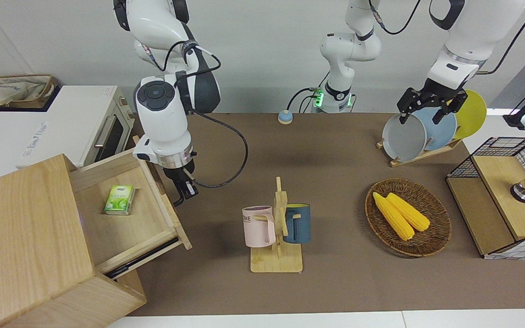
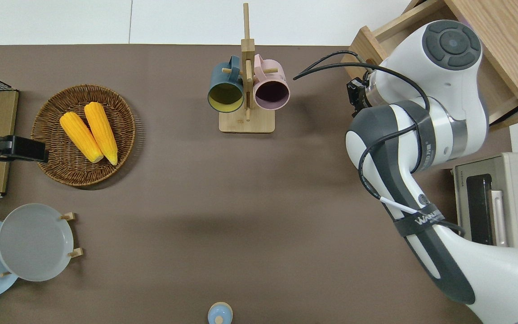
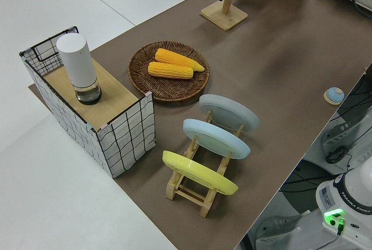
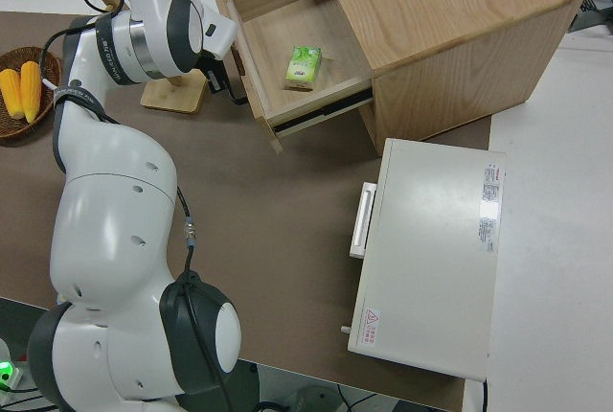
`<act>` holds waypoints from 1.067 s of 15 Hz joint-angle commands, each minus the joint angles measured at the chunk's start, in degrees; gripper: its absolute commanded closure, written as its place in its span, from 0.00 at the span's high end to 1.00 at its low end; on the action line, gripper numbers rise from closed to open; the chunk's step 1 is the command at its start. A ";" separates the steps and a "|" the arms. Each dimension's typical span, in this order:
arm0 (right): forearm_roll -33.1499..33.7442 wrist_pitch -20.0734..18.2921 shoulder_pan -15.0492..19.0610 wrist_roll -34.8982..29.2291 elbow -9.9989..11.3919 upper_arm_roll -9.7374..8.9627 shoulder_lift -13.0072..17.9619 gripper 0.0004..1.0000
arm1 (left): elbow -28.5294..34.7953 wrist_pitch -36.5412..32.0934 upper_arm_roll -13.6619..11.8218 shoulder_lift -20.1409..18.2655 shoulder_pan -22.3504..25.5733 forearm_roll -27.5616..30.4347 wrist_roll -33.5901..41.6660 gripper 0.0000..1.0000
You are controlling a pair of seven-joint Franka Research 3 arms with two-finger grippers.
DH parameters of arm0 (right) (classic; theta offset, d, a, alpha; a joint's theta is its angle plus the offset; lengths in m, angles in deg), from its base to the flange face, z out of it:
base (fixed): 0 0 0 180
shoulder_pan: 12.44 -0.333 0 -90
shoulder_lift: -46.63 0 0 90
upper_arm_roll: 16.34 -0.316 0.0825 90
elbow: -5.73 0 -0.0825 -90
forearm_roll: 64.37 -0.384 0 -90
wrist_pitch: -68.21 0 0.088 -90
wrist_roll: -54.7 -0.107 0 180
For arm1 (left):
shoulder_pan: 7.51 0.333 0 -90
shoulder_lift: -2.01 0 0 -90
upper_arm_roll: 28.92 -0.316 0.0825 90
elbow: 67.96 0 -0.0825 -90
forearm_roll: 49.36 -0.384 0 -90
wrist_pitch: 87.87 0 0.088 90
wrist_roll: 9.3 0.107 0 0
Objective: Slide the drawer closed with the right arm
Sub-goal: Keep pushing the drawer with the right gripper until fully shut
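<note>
Here, right hand at open drawer's front, left arm parked

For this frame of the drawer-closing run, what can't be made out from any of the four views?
- Right gripper against the drawer: its fingers show, but any contact with the front is unclear in the overhead and right side views.
- Drawer handle: not identifiable, in shadow at the drawer front.
- Green box in the drawer: print too small to read.
- Left arm is parked.
</note>
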 commanded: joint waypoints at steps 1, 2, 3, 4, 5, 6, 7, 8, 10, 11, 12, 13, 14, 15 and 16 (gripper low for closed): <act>0.66 1.15 2.12 6.58 0.00 0.43 0.50 0.00 | -1.17 0.02 -0.95 0.76 -0.99 -0.72 0.42 1.00; 0.66 1.67 2.99 9.64 0.09 0.61 0.59 0.00 | -1.17 0.02 -0.95 0.76 -0.99 -0.72 0.42 1.00; 0.66 3.07 3.09 10.46 0.00 1.57 0.59 0.00 | -1.17 0.02 -0.95 0.76 -0.99 -0.72 0.42 1.00; 0.66 3.86 3.26 10.64 0.00 2.10 0.59 0.00 | -1.17 0.02 -0.95 0.76 -0.99 -0.72 0.42 1.00; 0.66 3.96 3.26 12.38 0.00 2.89 0.59 0.00 | -1.17 0.02 -0.95 0.76 -0.99 -0.72 0.42 1.00; 1.27 3.96 3.26 16.05 0.00 3.33 0.59 0.00 | -1.17 0.02 -0.95 0.76 -0.99 -0.72 0.42 1.00; 1.18 3.96 3.18 20.18 0.00 3.77 0.59 0.00 | -1.17 0.02 -0.95 0.76 -0.99 -0.72 0.42 1.00; 1.10 3.96 3.00 22.57 0.00 4.65 0.59 0.00 | -1.17 0.02 -0.95 0.76 -0.99 -0.72 0.42 1.00; 1.36 3.96 3.00 25.39 0.00 5.97 0.59 0.00 | -1.17 0.02 -0.95 0.76 -0.99 -0.72 0.42 1.00; 1.36 3.96 2.91 26.97 0.00 6.58 0.59 0.00 | -1.17 0.02 -0.95 0.76 -0.99 -0.72 0.42 1.00; 1.36 3.96 3.00 28.21 0.00 6.94 0.59 0.00 | -1.17 0.02 -0.95 0.76 -0.99 -0.72 0.42 1.00; 1.36 4.22 3.09 28.91 0.00 6.94 0.59 0.00 | -1.17 0.02 -0.95 0.76 -0.99 -0.72 0.42 1.00; 1.36 5.09 3.09 29.09 0.00 7.03 0.50 0.00 | -1.17 0.02 -0.95 0.76 -0.99 -0.63 0.42 1.00; 1.45 5.63 3.17 29.10 0.00 7.29 0.50 0.00 | -1.17 0.02 -0.95 0.76 -0.99 -0.71 0.42 1.00; 1.45 5.72 3.09 29.62 0.00 7.64 0.50 0.00 | -1.17 0.02 -0.95 0.76 -0.99 -0.72 0.42 1.00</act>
